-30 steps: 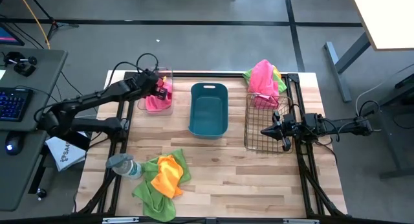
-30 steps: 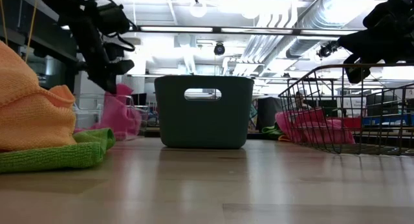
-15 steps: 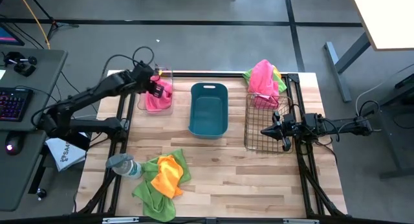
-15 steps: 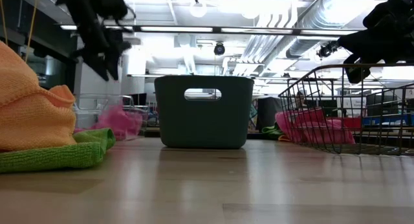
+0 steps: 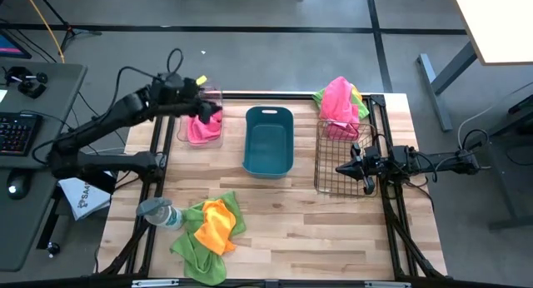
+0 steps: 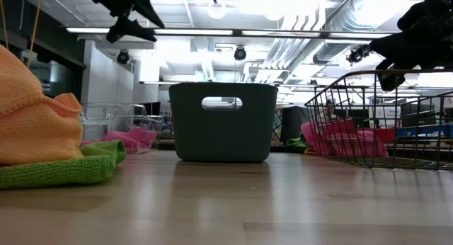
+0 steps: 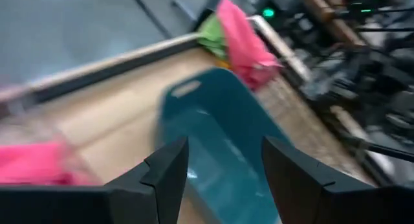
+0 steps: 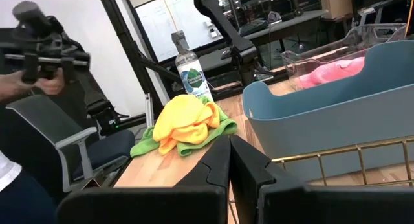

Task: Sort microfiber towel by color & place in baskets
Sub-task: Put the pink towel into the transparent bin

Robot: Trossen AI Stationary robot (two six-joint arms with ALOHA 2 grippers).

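A pink microfiber towel (image 5: pixel 200 130) lies in the clear box (image 5: pixel 220 142) at the far left. My left gripper (image 5: pixel 206 107) hangs open above that box, and its wrist view shows nothing between the fingers (image 7: pixel 223 179). The teal tub (image 5: pixel 268 142) stands at mid-table. Another pink towel (image 5: pixel 339 101), with a green one under it, is draped over the far rim of the wire basket (image 5: pixel 343 176). My right gripper (image 5: pixel 340 167) is shut, just over that basket. An orange towel (image 5: pixel 216 221) rests on green towels (image 5: pixel 196 250) near the front edge.
A clear bottle (image 5: pixel 158 211) with a grey cap lies beside the green towels at the front left. Black frame rails (image 5: pixel 158 146) run along both sides of the table. Beyond the table, a person's hand (image 8: pixel 48 81) and a chair (image 8: pixel 58 140) show.
My left gripper has opened and let go of the pink towel, which has dropped and settled in the clear box. The gripper has then risen well above the box.
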